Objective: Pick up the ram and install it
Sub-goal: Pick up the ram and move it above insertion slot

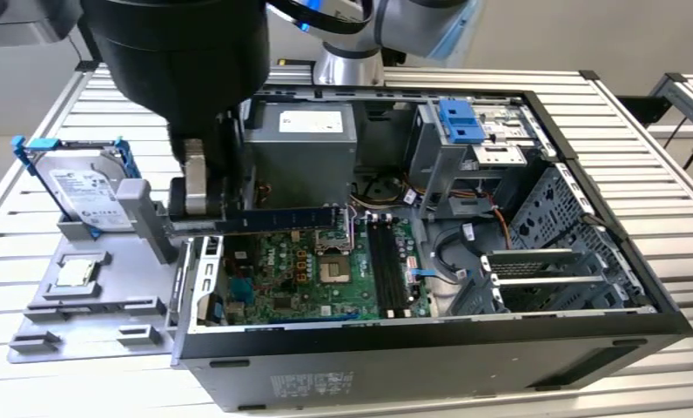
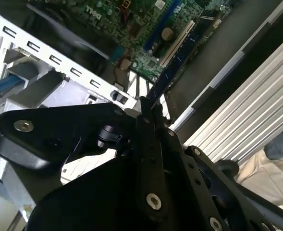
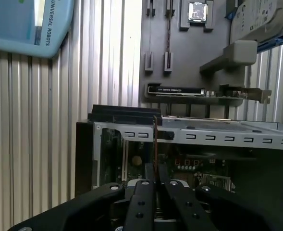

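Progress: pickup done, seating left | fingers (image 2: 146, 154) clenched on one end of the ram (image 1: 294, 216), which juts out from them, level, above the motherboard (image 1: 306, 279) | black slots (image 1: 387, 257) lie beyond its free tip, lower down | case wall (image 3: 218, 137) close by the fingers, likely obstacle | hard drive (image 1: 85, 187) and chip (image 1: 74, 272) behind them, outside the case.
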`<action>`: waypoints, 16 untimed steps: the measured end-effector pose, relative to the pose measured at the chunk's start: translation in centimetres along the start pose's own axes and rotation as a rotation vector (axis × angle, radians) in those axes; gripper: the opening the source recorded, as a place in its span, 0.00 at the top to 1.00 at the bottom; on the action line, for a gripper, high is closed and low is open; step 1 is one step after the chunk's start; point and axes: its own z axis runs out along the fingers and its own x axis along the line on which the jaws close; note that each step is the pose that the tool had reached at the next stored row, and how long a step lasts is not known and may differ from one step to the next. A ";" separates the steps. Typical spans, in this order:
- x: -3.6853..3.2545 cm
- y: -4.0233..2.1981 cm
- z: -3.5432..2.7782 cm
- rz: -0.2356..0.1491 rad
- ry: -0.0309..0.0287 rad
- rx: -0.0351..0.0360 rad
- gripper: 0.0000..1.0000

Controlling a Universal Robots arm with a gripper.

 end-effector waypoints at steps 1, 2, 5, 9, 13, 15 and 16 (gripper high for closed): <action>0.01 -0.45 0.00 0.000 -0.0001 0.0000 1.00; 0.02 -0.92 -0.01 0.000 -0.0001 0.0000 1.00; 0.07 -2.29 -0.03 0.000 -0.0001 0.0000 1.00; 0.11 -4.11 -0.06 0.000 -0.0001 0.0001 1.00; 0.16 -5.91 -0.09 0.000 -0.0001 0.0000 1.00; 0.19 -6.83 -0.11 0.000 0.0000 0.0001 1.00; 0.20 -7.27 -0.12 0.000 -0.0001 0.0001 1.00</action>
